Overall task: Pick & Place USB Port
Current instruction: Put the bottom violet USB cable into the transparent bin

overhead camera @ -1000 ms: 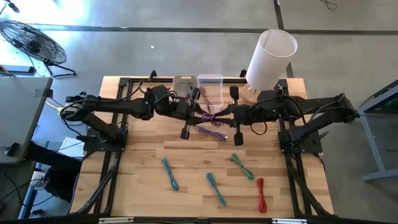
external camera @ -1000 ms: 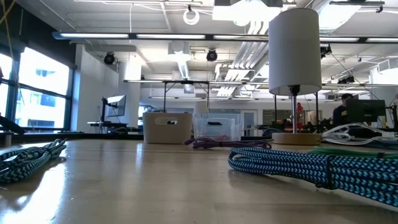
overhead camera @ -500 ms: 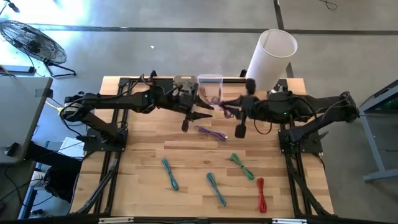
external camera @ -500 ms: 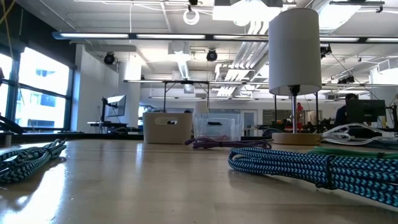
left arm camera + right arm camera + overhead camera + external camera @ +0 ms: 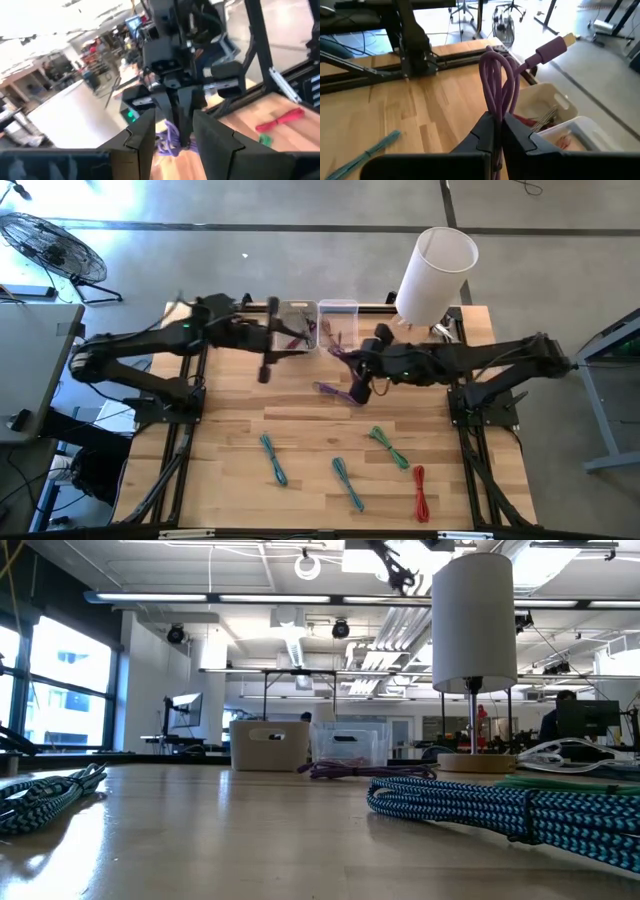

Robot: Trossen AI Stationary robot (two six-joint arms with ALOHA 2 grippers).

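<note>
Right wrist view shows the right gripper [image 5: 496,131] with its jaws pinched tight on a looped purple cable [image 5: 499,86], the USB plug [image 5: 553,47] sticking up free above the fold. Half a second earlier, seen from above, that gripper sat nearer the white cylinder [image 5: 436,275]; now the right gripper [image 5: 357,387] has swung toward the middle of the table with the bundle, close to the clear bin [image 5: 338,322] and the beige bin [image 5: 297,321] at the far edge. I judge this as the carry phase: the cable is lifted and the drop into a bin is not yet made. The left gripper [image 5: 265,368] has pulled back toward its own side, and its jaws stand apart and empty in the left wrist view [image 5: 172,136] (the other arm and its purple bundle show beyond them). A second purple cable [image 5: 338,392] lies on the wooden table [image 5: 230,440], with two teal cables [image 5: 273,458], a green one [image 5: 389,447] and a red one [image 5: 420,492] nearer the front edge. Beyond lies a polished concrete floor with a fan [image 5: 50,242] at the left; the low view looks into an open workshop with ceiling lights and desks.
</note>
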